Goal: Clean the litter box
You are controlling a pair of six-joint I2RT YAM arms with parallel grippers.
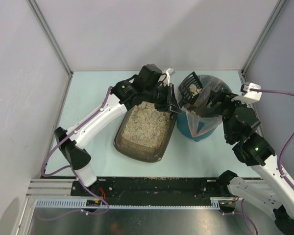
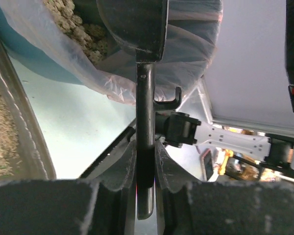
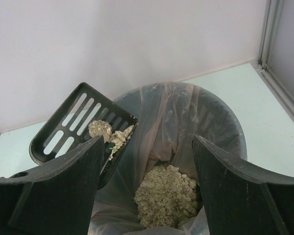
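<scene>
The litter box (image 1: 120,145) is a dark brown tray of beige litter in the middle of the table; its rim (image 2: 25,142) shows in the left wrist view. My left gripper (image 1: 169,102) (image 2: 146,164) is shut on the handle of a black slotted scoop (image 1: 190,88) (image 2: 146,98). The scoop (image 3: 71,128) hangs tilted over the left rim of the teal bin (image 1: 187,130), with pale clumps (image 3: 110,134) on its blade. My right gripper (image 1: 209,105) (image 3: 147,164) stands open over the bin's right side, nothing between its fingers.
A clear bag (image 3: 186,112) lines the bin, with a pile of dumped litter (image 3: 169,196) at its bottom. The bin stands right beside the tray. Grey walls and metal frame posts (image 1: 51,36) enclose the table. Litter crumbs lie along the black front rail (image 1: 152,183).
</scene>
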